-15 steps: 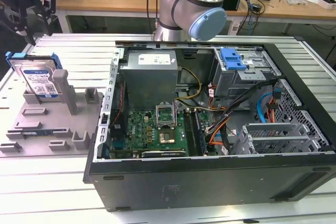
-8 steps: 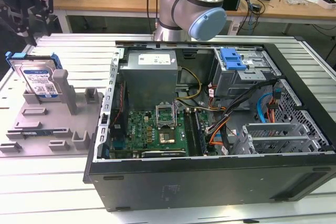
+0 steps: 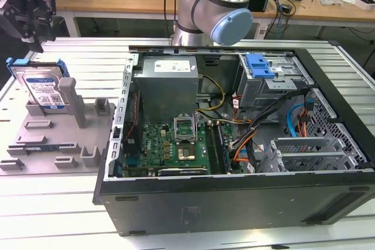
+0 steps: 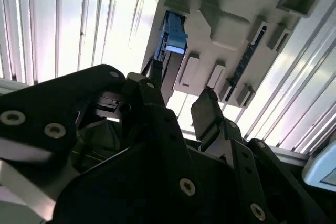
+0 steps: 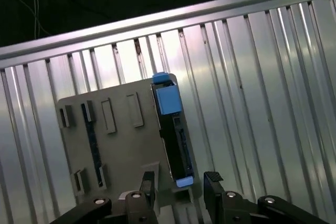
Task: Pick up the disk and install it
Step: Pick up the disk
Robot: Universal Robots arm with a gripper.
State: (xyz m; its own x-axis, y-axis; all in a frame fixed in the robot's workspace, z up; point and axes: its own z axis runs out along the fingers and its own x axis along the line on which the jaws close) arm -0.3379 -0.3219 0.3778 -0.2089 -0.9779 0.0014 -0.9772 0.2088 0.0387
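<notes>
Disk [image 3: 42, 89], silver-grey with a white-and-blue label and a blue carrier frame, stands on edge in the grey holder [image 3: 64, 139]. The holder lies on the ribbed metal worktop [image 3: 53, 215] at the exterior view's left, beside the open computer case [image 3: 234, 203]. My tool [image 3: 35, 42] hangs above the disk and does not touch it. My arm [image 3: 217, 1] rises behind the case.

In the first wrist view the disk [image 5: 176, 140] appears edge-on, with a blue frame end at each extremity. My tool [image 5: 181, 184] is spread, and its two black fingers [image 5: 148, 188] sit one to either side of the disk's nearer end. The second wrist view shows the same spread tool [image 4: 178, 95] with the disk [image 4: 170, 40] beyond it in the holder [image 4: 247, 3].

Inside the case lie a grey power supply box [image 3: 167, 86] and a green motherboard [image 3: 176, 141].
</notes>
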